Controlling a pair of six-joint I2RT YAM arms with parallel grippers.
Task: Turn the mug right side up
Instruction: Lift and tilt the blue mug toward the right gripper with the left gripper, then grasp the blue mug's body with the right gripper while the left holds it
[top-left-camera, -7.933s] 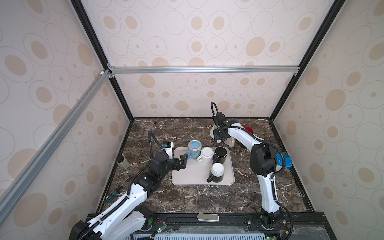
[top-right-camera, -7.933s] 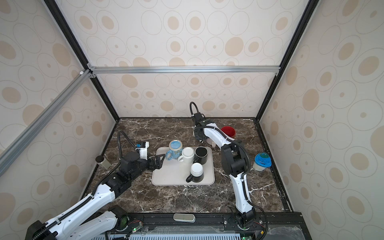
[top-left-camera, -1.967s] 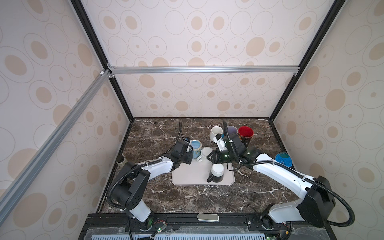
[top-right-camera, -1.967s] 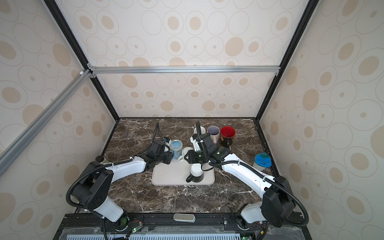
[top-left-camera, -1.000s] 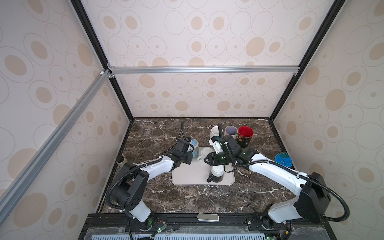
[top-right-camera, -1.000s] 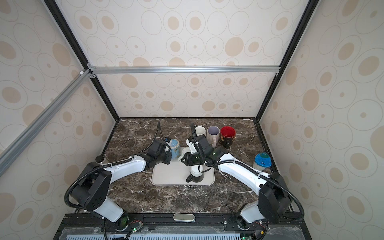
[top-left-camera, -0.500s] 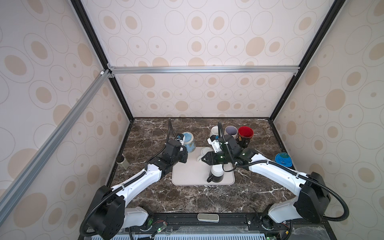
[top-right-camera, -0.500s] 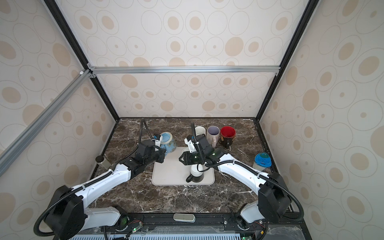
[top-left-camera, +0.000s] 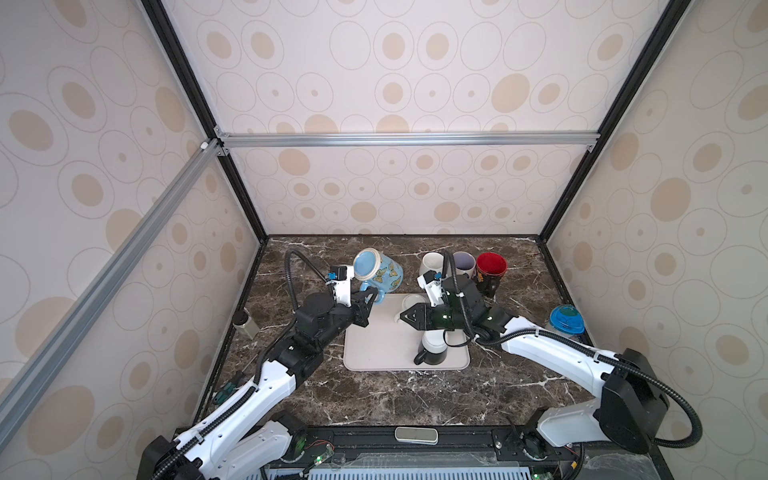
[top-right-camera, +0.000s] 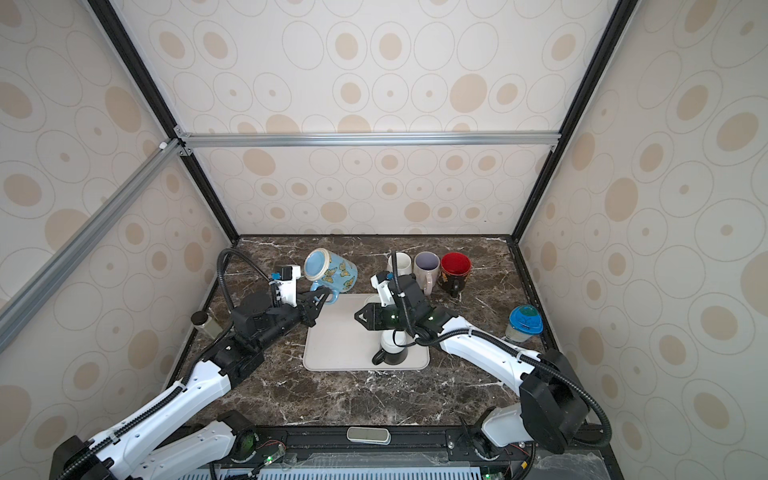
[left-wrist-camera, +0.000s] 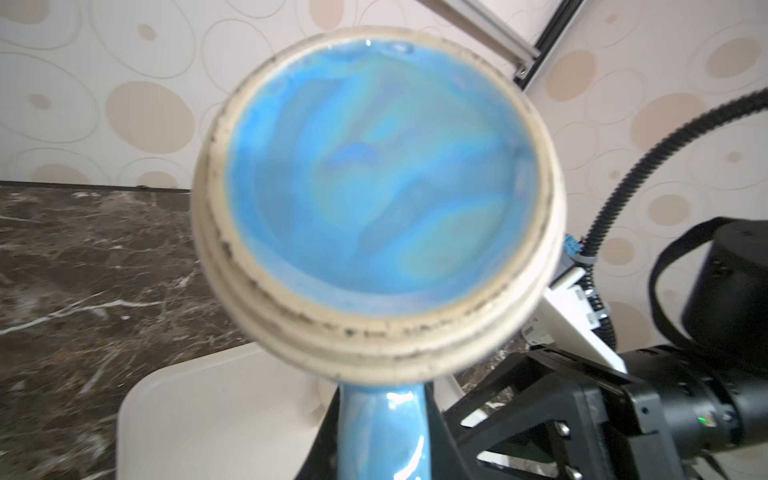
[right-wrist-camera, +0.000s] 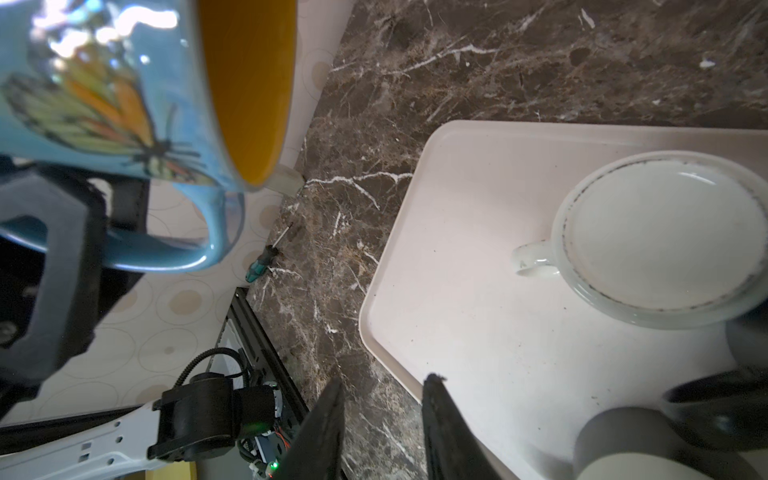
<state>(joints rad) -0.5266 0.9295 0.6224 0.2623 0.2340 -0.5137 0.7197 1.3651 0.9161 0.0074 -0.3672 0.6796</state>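
Observation:
The blue butterfly mug (top-left-camera: 378, 270) (top-right-camera: 331, 270) hangs in the air over the tray's far left corner, tipped on its side with its base toward the left wall. My left gripper (top-left-camera: 370, 297) (top-right-camera: 322, 297) is shut on its blue handle (left-wrist-camera: 382, 432). The left wrist view is filled by the mug's base (left-wrist-camera: 378, 178). In the right wrist view the mug (right-wrist-camera: 104, 95) shows a yellow inside. My right gripper (top-left-camera: 409, 318) (right-wrist-camera: 384, 384) hovers over the tray (top-left-camera: 374, 349), open by a narrow gap with nothing in it.
An upside-down white mug (right-wrist-camera: 665, 237) and a black-and-white mug (top-left-camera: 432, 353) stand on the tray. White (top-left-camera: 432, 262), lavender (top-left-camera: 464, 262) and red (top-left-camera: 491, 266) mugs stand upright at the back. A blue-lidded cup (top-left-camera: 565, 320) sits right, a small jar (top-left-camera: 245, 324) and screwdriver (right-wrist-camera: 266, 257) left.
My left gripper has lifted the blue mug off the tray and tipped it onto its side, moving it back and left. The right gripper has risen and moved from the back mugs to over the tray.

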